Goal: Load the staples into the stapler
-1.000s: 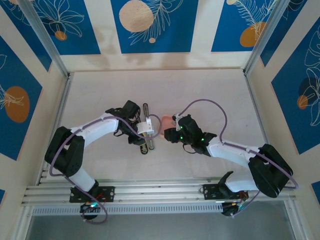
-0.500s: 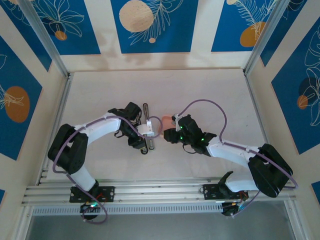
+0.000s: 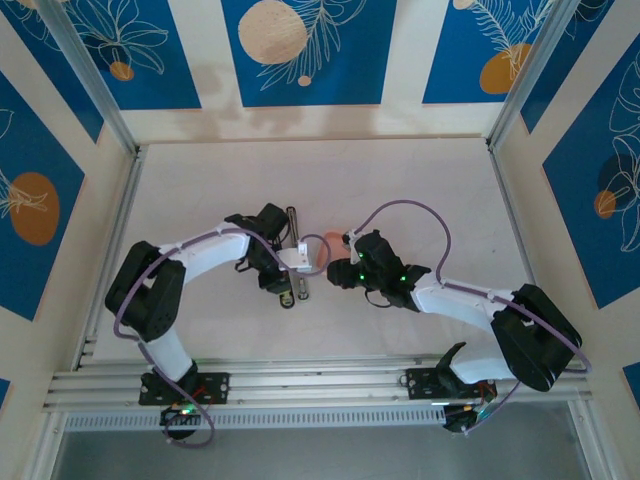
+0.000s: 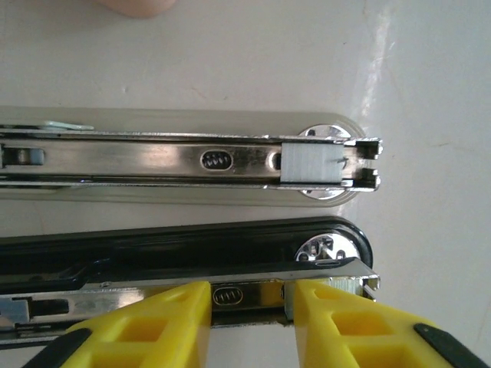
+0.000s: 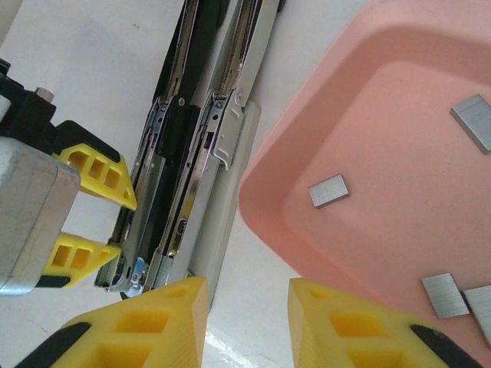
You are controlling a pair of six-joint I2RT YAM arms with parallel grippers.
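Observation:
Two staplers lie opened flat on the table, side by side. In the left wrist view the white stapler (image 4: 192, 161) carries a grey staple strip (image 4: 311, 162) at the right end of its metal channel. The black stapler (image 4: 153, 257) lies below it. My left gripper (image 4: 253, 314) is open, its yellow fingers (image 4: 165, 326) standing over the black stapler's metal rail. My right gripper (image 5: 245, 322) is open above bare table between the staplers (image 5: 199, 146) and the pink tray (image 5: 268, 176). Loose staples (image 5: 329, 191) lie in the tray.
The pink tray (image 3: 325, 241) sits just right of the staplers, between the two grippers (image 3: 290, 272) (image 3: 335, 268). The left gripper's fingers (image 5: 92, 175) sit at the staplers' near end. Patterned walls enclose the white table (image 3: 420, 190), with an aluminium rail along the near edge.
The left arm's elbow has swung right and closer to the staplers, and its gripper has settled slightly nearer the staplers' near end. The right arm has barely moved.

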